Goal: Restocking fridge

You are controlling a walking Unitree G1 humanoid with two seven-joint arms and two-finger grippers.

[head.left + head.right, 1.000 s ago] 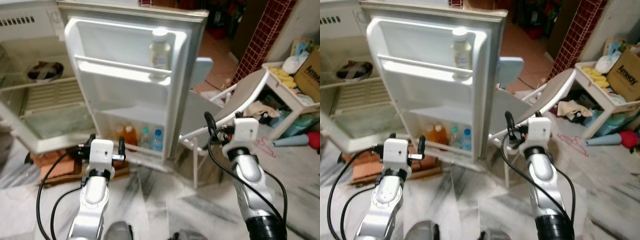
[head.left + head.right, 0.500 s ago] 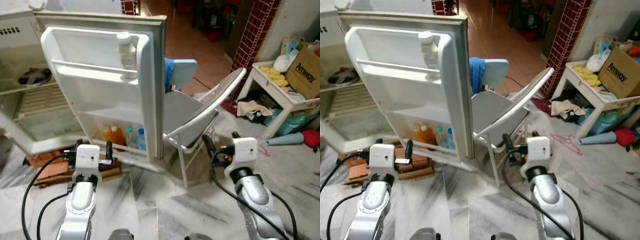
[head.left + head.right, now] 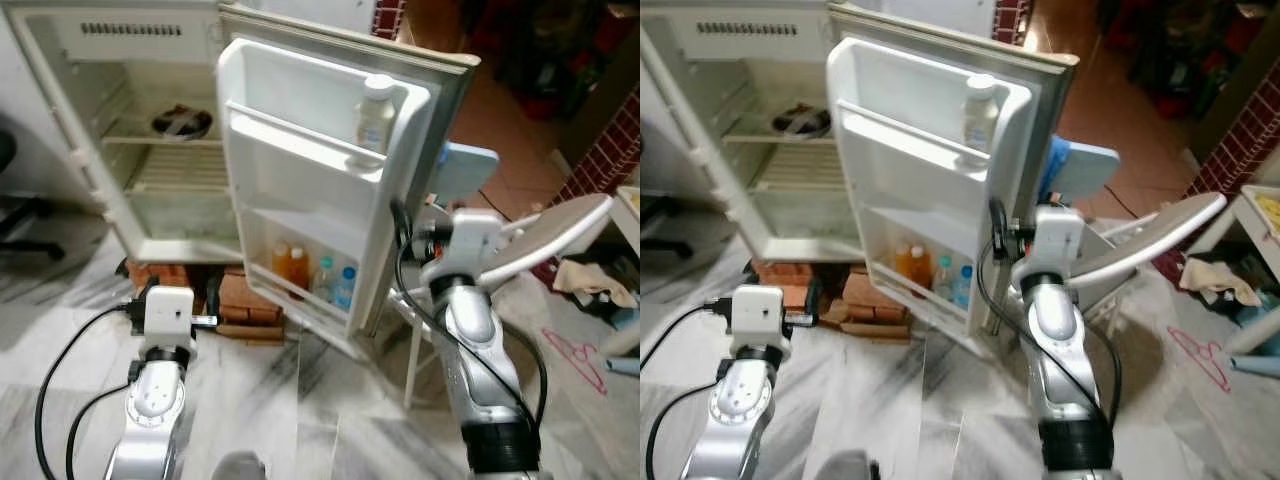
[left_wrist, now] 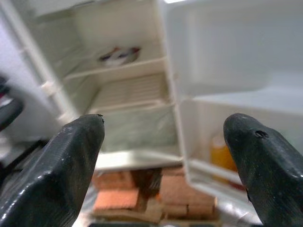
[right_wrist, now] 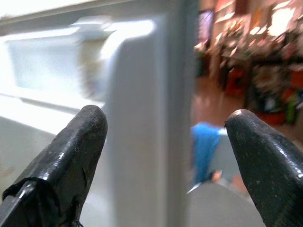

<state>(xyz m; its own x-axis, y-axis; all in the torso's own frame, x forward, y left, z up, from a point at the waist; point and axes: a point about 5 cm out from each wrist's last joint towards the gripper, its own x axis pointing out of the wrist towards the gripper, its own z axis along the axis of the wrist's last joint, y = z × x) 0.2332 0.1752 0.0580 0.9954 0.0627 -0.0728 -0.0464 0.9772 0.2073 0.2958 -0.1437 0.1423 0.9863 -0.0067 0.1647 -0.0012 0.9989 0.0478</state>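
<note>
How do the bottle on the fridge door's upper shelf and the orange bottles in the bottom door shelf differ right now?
The white bottle stands alone on the door's upper shelf, pale with a white cap. The orange bottles sit low in the bottom door shelf, holding orange liquid, with two clear blue-capped bottles beside them. The white bottle shows nearly whole; the rail hides the orange bottles' bases. All stand upright in the open fridge door.

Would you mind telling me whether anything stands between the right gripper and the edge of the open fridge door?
Nothing visible does: the right gripper is open, its fingers short of the free edge of the fridge door.
</note>
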